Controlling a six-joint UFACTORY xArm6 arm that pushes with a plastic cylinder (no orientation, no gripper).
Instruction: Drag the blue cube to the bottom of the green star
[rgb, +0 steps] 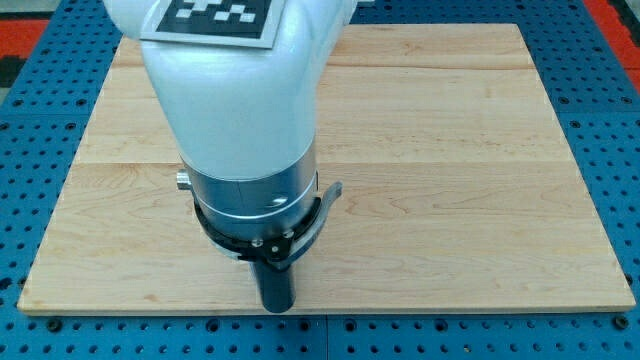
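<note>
No blue cube and no green star show anywhere in the camera view. The white arm body (235, 90) with a black-and-white marker on top fills the view's upper left and middle and may hide blocks behind it. The dark rod hangs below it, and my tip (276, 308) rests at the wooden board's bottom edge, left of centre. No block is near the tip.
The light wooden board (450, 180) lies on a blue perforated table (40, 100). The board's bottom edge runs just under the tip.
</note>
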